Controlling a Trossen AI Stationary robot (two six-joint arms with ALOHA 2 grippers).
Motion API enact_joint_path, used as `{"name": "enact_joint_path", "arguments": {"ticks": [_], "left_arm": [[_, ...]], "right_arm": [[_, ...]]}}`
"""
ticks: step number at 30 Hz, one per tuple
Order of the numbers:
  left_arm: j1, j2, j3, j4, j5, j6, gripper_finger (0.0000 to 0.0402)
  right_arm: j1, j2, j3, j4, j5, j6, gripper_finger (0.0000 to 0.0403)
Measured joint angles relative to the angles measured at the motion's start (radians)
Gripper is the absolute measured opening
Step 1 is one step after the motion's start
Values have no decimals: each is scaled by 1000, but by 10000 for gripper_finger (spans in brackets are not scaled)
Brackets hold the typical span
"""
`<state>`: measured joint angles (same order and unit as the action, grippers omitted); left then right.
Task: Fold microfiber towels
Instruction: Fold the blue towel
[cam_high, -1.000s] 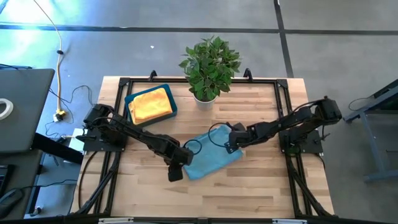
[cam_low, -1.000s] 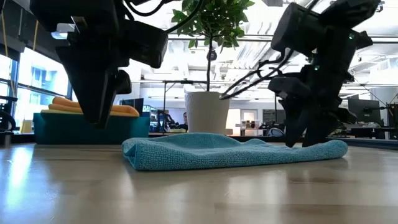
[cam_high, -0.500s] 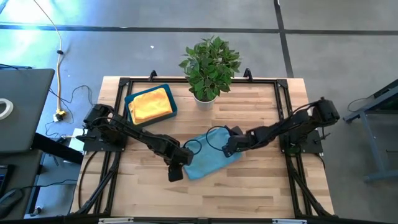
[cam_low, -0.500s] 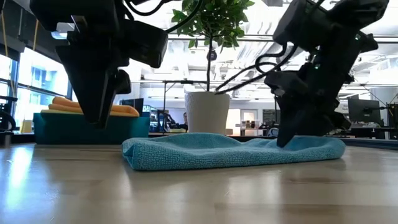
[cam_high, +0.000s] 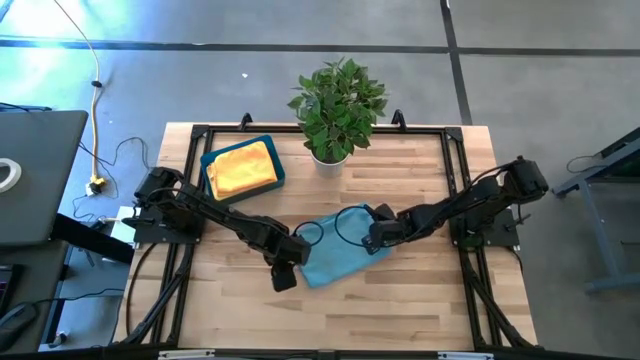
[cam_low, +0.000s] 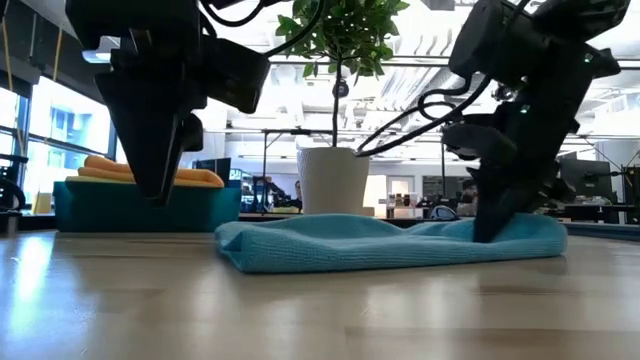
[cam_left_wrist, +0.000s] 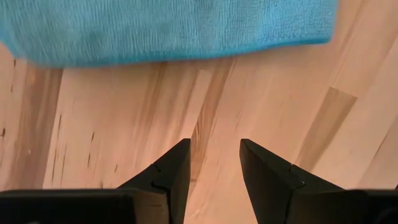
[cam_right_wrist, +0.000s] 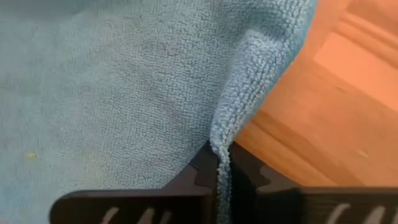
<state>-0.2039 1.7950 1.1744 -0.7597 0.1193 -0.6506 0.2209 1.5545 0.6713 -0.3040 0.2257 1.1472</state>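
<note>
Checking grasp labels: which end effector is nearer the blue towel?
Right. The right end effector pinches the blue towel; the left end effector hovers open just off its edge.

Teal-blue towel, yellow cloths, blue tray.

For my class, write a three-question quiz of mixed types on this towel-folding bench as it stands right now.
1. True or false: the right claw is shut on the blue towel.
2. What lies in the blue tray? A) yellow towel B) potted plant C) nothing
3. Fill in: the left claw stands ____, holding nothing, over the bare wood of the table.

Key: 1 true; 2 A, the yellow towel; 3 open.
</note>
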Motion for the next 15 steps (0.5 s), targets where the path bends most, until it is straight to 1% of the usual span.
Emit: {"name": "enact_joint_path", "arguments": {"ticks": [3, 6, 11, 15], "left_arm": [[-1, 0, 0, 0, 0, -29, 129], [-4, -10, 0, -5, 0, -46, 129], [-8, -44, -1, -14, 1, -68, 129], [-8, -91, -1, -4, -8, -113, 129]], "right_arm": [[-4, -22, 0, -60, -8, 0, 10], [-4, -48, -1, -164, -2, -1, 3], [-4, -103, 3, -349, 0, 4, 2], [-5, -129, 69, -521, 2, 4, 1]]}}
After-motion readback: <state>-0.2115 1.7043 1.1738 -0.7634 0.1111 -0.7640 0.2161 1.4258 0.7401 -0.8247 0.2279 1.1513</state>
